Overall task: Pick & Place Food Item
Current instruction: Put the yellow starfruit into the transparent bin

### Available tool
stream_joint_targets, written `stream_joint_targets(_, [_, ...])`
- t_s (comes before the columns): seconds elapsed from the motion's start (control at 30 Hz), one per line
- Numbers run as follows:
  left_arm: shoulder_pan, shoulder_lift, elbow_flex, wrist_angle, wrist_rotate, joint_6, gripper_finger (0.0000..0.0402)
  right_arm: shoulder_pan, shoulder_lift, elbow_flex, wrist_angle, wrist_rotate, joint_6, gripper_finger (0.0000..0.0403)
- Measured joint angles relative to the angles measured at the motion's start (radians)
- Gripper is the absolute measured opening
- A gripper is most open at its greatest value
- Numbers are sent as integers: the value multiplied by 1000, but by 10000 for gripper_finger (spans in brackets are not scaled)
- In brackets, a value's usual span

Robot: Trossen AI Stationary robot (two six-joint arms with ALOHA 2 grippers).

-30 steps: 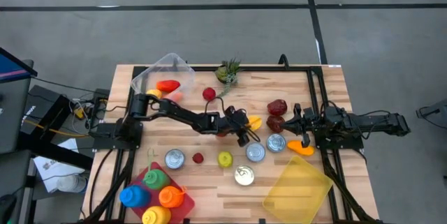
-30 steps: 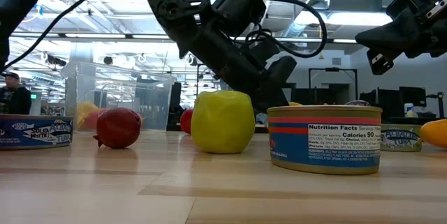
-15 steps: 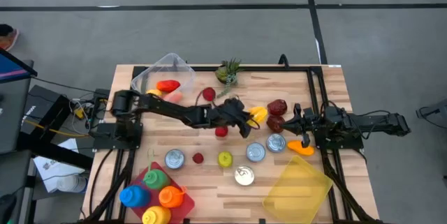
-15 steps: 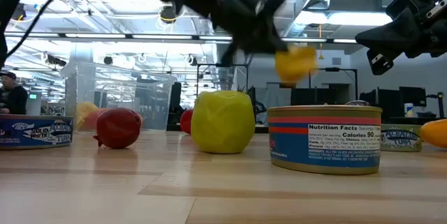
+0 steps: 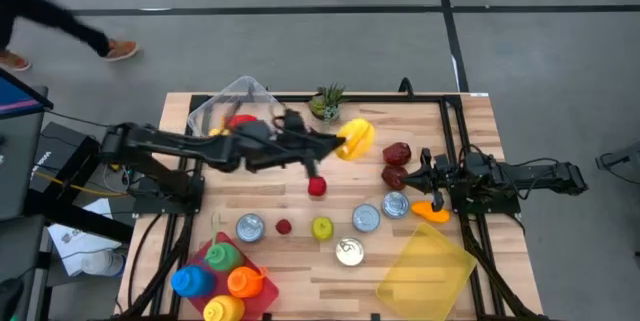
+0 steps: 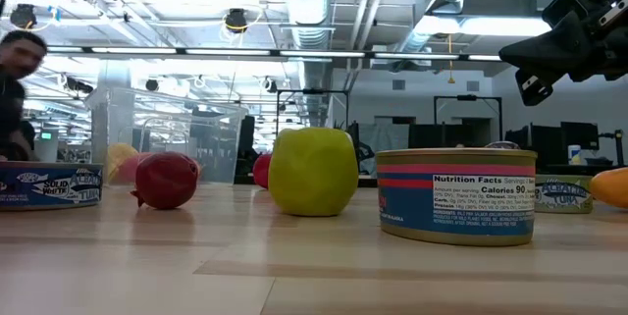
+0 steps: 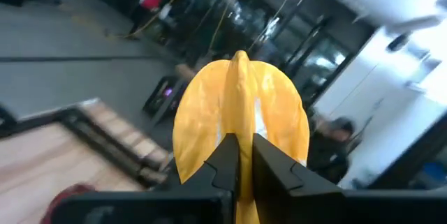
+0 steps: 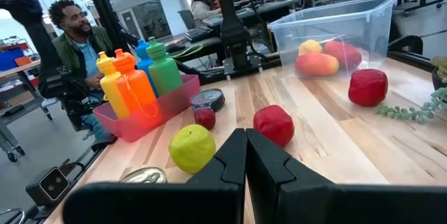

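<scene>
Lifted since before, the left end effector (image 5: 345, 144) grasps the yellow fruit (image 5: 356, 137), perhaps a pepper, upper centre; next, carry toward clear bin (image 5: 215, 104).

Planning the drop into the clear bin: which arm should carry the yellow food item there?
Left. Its gripper is already shut on the yellow food item, held above the table not far from the clear bin. The right gripper is shut and empty at the far side.

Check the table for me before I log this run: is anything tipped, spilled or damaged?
Nothing stands out. The cans sit upright, the bottles stand in their red tray, and the left gripper holds the yellow food item cleanly above the table.
</scene>
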Motion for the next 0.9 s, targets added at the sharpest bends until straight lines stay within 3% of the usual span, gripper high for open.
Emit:
stream_joint_targets(0.3, [-37,-182,0,3,54,7,17,0,0,0,0,0,0,0])
stream_joint_targets(0.47, [-63,-250,0,-2,208,-21,17,0,0,0,0,0,0,0])
stream_joint_targets(0.67, [-90,-308,0,1,487,-78,18,0,0,0,0,0,0,0])
stream_joint_targets(0.9, [-119,-344,0,3,593,22,19,0,0,0,0,0,0,0])
